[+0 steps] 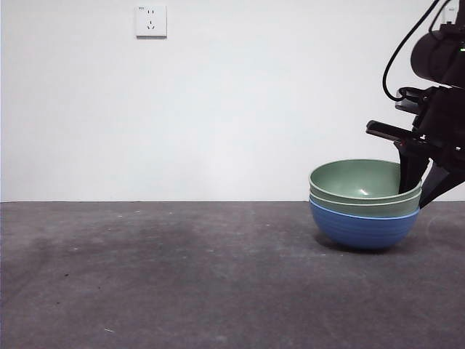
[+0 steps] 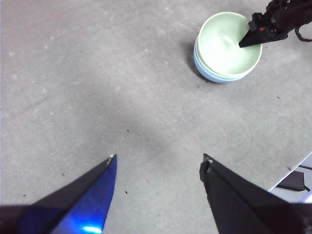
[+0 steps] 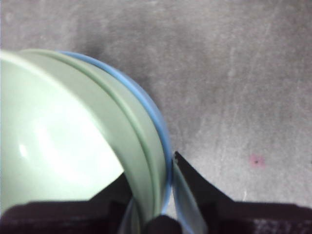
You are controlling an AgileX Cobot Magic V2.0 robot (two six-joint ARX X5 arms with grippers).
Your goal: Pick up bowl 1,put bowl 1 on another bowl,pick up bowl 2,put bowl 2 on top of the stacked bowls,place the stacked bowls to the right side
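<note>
The stacked bowls sit on the table at the right: the blue bowl [image 1: 360, 230] at the bottom and two pale green bowls [image 1: 361, 179] nested inside it. My right gripper [image 1: 418, 193] comes down from the upper right and is shut on the stack's right rim, one jaw inside the top bowl and one outside. In the right wrist view the right gripper [image 3: 151, 171] pinches the green and blue rims [image 3: 146, 146]. The left wrist view shows the stack [image 2: 225, 48] far off, with the left gripper [image 2: 158, 158] open and holding nothing above bare table.
The grey table [image 1: 182, 276] stretches left of the stack. A wall socket [image 1: 150, 20] is on the white wall behind. The table's edge and a dark flat object [image 2: 292, 180] beyond it show in the left wrist view.
</note>
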